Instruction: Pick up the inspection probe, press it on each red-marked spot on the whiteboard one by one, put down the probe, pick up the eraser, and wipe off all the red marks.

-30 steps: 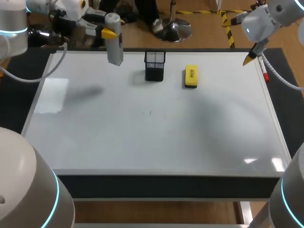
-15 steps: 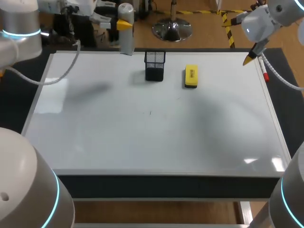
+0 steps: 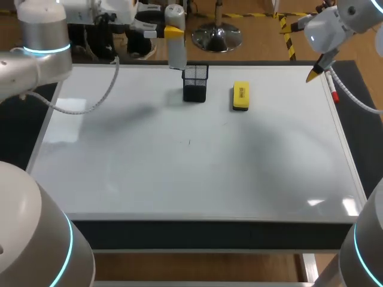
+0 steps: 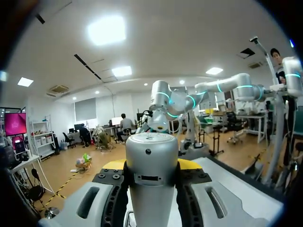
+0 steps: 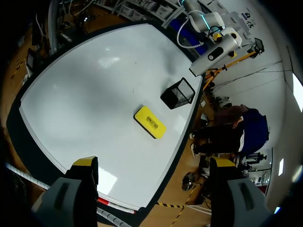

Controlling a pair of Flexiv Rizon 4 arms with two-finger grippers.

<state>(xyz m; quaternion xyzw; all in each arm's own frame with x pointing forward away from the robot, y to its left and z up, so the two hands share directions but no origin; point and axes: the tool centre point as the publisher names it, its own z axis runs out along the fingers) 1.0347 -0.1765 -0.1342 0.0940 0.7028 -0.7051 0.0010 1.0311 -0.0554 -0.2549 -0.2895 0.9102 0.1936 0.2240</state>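
Currently, item by item:
- Left arm: comes in from the far left and is stretched along the whiteboard's (image 3: 179,167) far edge.
- Left gripper (image 3: 173,30): jaws clamped on the silver inspection probe (image 3: 176,45). The probe stands upright, its lower end at the far-left rim of the black mesh holder (image 3: 195,82); I cannot tell if they touch.
- Right arm: raised over the far right corner.
- Right gripper (image 5: 154,163): jaws wide, nothing between them.
- Yellow eraser (image 3: 240,96): flat on the board, just right of the holder.
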